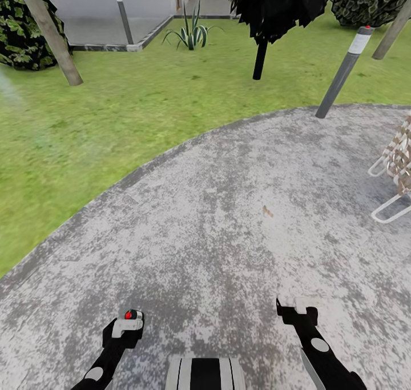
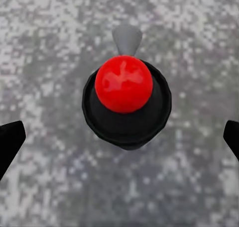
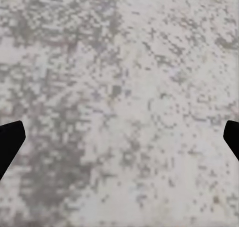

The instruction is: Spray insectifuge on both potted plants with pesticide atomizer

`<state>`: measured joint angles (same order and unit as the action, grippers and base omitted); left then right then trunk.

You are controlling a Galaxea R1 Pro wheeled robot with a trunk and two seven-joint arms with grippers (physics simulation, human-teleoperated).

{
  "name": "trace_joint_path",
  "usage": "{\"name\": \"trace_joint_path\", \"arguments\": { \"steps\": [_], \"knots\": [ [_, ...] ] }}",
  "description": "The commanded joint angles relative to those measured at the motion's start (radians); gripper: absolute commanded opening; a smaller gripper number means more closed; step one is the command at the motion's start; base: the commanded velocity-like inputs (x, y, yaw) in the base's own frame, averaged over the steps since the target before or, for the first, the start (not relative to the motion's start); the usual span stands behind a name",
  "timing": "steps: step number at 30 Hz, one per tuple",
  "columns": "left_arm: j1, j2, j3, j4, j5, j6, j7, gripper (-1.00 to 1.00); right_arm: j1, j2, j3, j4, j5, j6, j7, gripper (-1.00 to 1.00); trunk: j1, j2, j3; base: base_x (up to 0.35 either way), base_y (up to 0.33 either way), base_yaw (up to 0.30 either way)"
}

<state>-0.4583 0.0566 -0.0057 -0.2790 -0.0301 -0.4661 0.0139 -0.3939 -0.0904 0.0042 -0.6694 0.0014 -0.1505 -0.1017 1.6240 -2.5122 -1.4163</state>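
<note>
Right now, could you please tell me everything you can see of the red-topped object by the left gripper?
The red-topped object has a glossy red ball on a round black body, with a grey tip poking beyond. It sits centred between the wide-set fingertips of the left gripper, over grey paving; contact is unclear.

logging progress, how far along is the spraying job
Done, it seems: a red-topped sprayer sits between the left gripper's fingers, off the grey paving. In hand: carrying it, with lawn ahead. Left: reaching the two potted plants and spraying both. The right gripper is open and empty.
</note>
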Motion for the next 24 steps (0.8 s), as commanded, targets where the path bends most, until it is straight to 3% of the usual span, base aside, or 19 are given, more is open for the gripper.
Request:
{"name": "trace_joint_path", "arguments": {
  "steps": [1, 7, 24],
  "knots": [
    [0.000, 0.000, 0.000, 0.001, -0.003, -0.003, 0.001, 1.00, 0.000, 0.000, 0.001, 0.001, 0.000, -0.003, -0.003, 1.00, 0.000, 0.000, -0.001, 0.000, 0.000, 0.000],
    [0.000, 0.000, 0.000, 0.001, -0.002, -0.003, 0.001, 1.00, -0.001, 0.000, 0.001, 0.001, 0.001, -0.003, -0.003, 1.00, 0.002, -0.001, -0.019, 0.000, 0.000, 0.000],
    [0.000, 0.000, 0.001, 0.001, -0.004, -0.003, 0.003, 1.00, 0.000, 0.000, 0.001, 0.001, 0.000, -0.003, -0.004, 1.00, 0.002, -0.001, -0.020, 0.023, 0.000, 0.000]
  ]
}}
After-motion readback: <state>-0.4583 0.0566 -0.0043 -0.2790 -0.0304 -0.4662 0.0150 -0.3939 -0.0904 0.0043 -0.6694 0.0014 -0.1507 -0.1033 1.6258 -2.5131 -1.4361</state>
